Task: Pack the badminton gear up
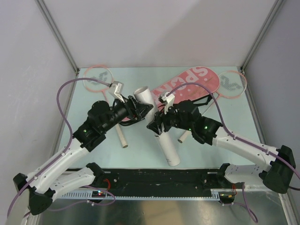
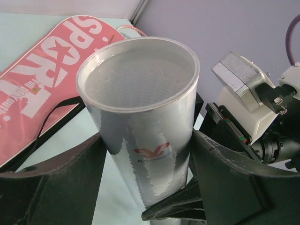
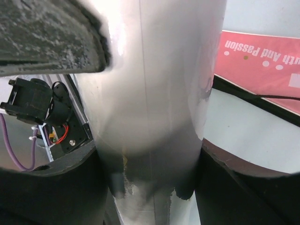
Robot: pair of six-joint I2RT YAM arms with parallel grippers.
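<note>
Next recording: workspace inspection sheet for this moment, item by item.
Surface: pale green table, flat.
Job's things: white tube tilted, open end up; far-left racket, far-right racket and pink bag lie toward the far side; shuttlecock not made out.
Clutter: nothing seen.
Grippers: left gripper and right gripper each shut on the tube.
Cables: a purple cable arches off each arm.
Surroundings: grey walls, metal frame posts.
</note>
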